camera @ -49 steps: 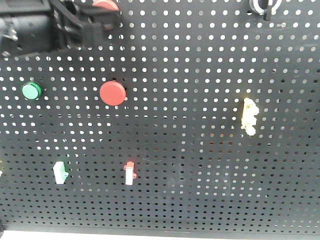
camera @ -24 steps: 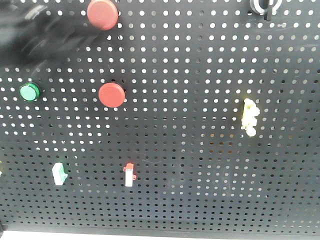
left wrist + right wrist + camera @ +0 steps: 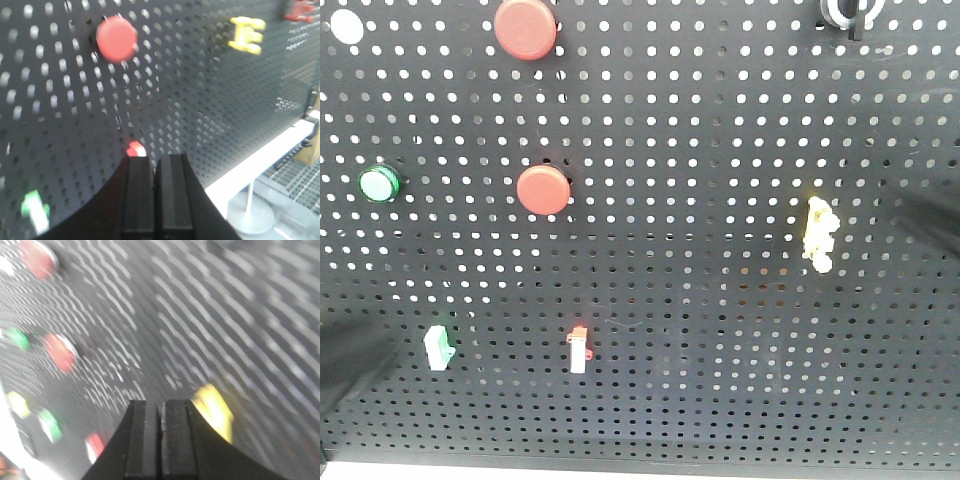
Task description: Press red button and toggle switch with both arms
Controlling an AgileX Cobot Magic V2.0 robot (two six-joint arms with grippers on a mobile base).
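With the left fingers (image 3: 140, 190) pressed together just under the red-tipped switch (image 3: 135, 148) and the right fingers (image 3: 145, 440) likewise together beside the yellow switch (image 3: 215, 410), each should meet the pegboard (image 3: 720, 125) squarely, the right one striking the ringed toggle switch dead-centre.

Front view sharp, wrist views motion-blurred
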